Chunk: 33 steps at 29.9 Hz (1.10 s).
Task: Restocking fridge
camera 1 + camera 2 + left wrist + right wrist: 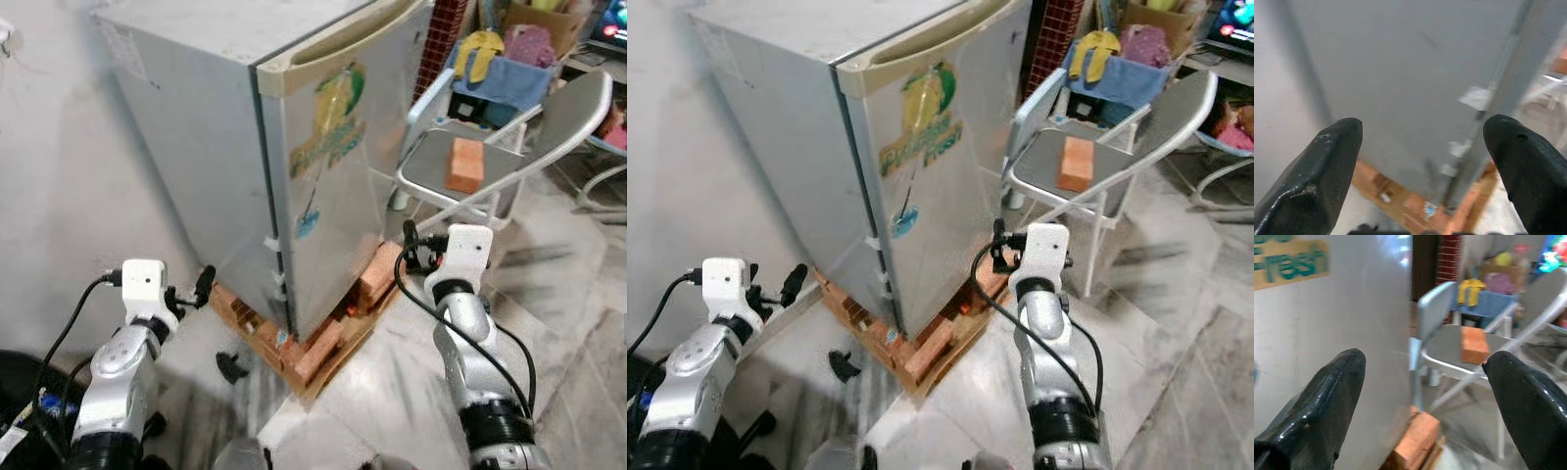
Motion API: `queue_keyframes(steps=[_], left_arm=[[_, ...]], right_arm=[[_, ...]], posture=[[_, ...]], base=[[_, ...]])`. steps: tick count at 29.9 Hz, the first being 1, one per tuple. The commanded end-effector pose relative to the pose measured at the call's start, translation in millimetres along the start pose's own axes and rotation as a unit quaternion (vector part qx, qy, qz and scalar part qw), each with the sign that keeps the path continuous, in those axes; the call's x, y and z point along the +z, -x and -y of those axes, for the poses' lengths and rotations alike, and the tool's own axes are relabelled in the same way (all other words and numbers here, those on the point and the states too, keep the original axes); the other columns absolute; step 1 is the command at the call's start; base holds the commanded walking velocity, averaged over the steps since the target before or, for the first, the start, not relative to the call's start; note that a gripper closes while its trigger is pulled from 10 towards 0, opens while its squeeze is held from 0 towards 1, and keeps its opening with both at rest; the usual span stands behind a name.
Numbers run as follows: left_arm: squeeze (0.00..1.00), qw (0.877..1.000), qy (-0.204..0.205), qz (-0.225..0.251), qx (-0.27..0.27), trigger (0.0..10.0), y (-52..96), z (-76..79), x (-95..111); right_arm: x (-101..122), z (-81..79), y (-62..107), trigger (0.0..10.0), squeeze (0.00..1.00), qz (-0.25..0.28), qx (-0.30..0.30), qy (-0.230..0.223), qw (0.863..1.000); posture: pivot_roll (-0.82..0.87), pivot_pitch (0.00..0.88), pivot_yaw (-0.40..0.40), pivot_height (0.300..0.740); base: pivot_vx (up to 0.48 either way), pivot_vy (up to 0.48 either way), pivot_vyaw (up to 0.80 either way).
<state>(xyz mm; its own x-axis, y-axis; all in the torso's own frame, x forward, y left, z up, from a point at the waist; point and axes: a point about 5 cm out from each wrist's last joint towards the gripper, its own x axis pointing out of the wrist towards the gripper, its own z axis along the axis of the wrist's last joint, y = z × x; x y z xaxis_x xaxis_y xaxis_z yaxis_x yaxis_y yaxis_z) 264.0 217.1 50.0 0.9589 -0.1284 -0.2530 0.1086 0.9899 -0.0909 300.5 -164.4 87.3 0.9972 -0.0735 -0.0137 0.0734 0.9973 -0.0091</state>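
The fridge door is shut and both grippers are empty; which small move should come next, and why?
Probably raise the right gripper toward the door's top handle: the fridge is closed, and both grippers, the left gripper too, hang open low beside it.

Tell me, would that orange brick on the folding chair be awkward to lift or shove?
The brick looks solid and blocky, so probably stiff and heavy for its size. It lies flat on the chair seat, so it should slide rather than roll. The seat looks like grey padding in a metal frame, and the light folding chair might shift if pushed hard.
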Motion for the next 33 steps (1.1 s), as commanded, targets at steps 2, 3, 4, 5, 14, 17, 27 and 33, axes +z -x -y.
queue_keyframes(steps=[2,3,4,5,14,17,27,33], left_arm=[[0.00,1.000,-0.023,0.007,-0.011,10.0,-2.6,4.4,10],[0.00,0.999,-0.032,0.006,-0.012,10.0,-2.6,5.7,10],[0.00,0.999,-0.037,0.004,-0.013,10.0,-2.7,7.0,10],[0.00,1.000,-0.017,0.003,-0.025,10.0,-2.8,8.8,8],[0.00,0.999,-0.031,0.010,-0.004,10.0,-1.3,0.0,9],[0.00,1.000,-0.029,0.010,0.007,10.0,-1.1,-5.3,10],[0.00,0.998,-0.031,0.015,0.048,10.0,-5.6,-22.2,20],[0.00,0.998,-0.034,0.027,0.052,10.0,-5.5,-26.4,26]], right_arm=[[5,2.1,-1.0,10.0,0.00,0.006,-0.005,0.001,1.000],[5,2.3,-0.8,10.0,0.00,0.006,-0.005,0.001,1.000],[5,2.6,-0.6,10.0,0.00,0.006,-0.005,0.001,1.000],[4,3.0,0.2,10.0,0.00,0.002,-0.004,-0.001,1.000],[-1,3.1,15.4,10.0,0.00,-0.014,0.028,0.002,1.000],[-3,8.5,20.1,10.0,0.00,-0.020,0.022,0.003,1.000],[-1,6.7,24.8,10.0,0.00,-0.027,0.018,-0.003,0.999],[6,2.7,22.0,10.0,0.00,-0.021,0.022,-0.002,1.000]], posture=[[0.09,0.015,0.019,0.740],[0.09,0.015,0.019,0.740],[0.09,0.016,0.017,0.740],[0.09,0.016,0.017,0.740],[0.09,0.020,0.012,0.740],[0.09,0.023,0.010,0.740],[0.08,0.044,0.004,0.740],[0.09,0.053,0.004,0.740]], base=[[0.000,0.000,-0.80],[0.000,0.000,-0.80],[0.000,0.000,-0.80],[0.000,0.000,-0.80],[0.000,0.000,-0.80],[0.000,0.000,-0.80],[0.000,0.055,-0.80],[0.000,0.000,-0.80]])
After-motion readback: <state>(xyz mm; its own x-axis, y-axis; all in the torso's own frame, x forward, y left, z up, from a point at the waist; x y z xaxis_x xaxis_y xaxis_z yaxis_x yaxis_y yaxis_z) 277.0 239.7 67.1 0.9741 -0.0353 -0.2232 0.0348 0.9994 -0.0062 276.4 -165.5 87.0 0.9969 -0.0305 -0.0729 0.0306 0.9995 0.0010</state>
